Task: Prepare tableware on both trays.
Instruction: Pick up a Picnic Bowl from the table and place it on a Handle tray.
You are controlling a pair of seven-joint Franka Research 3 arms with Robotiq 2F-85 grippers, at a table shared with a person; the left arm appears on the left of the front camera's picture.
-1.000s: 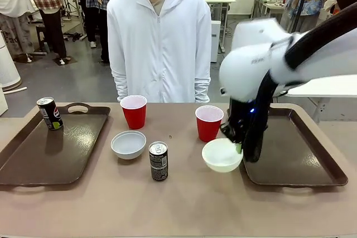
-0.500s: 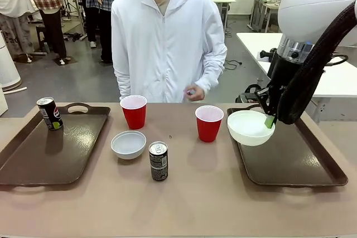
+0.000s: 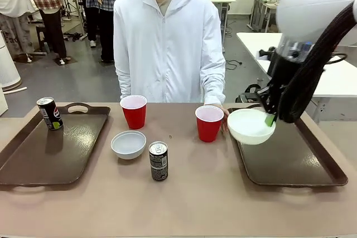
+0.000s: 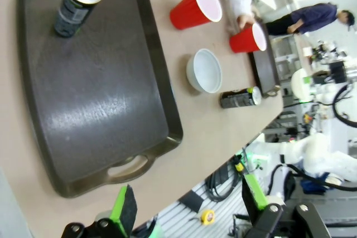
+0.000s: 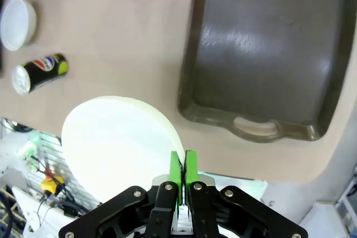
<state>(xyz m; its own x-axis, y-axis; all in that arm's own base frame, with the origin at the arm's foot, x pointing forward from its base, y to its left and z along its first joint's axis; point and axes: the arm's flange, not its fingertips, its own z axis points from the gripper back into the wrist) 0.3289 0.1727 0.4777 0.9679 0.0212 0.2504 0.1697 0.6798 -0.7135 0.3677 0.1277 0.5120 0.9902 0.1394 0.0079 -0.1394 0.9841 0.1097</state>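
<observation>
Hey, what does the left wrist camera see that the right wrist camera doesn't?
Left wrist view: the open left gripper, the left tray with a can standing on it, and a red cup near it. Right wrist view: the right gripper shut on the rim of a held bowl. Both: the table bowl, the middle can and the other red cup.

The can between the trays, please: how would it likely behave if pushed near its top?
The can stands upright, tall and slim, so a high push would probably tip it. Once down, its round body would likely roll.
</observation>
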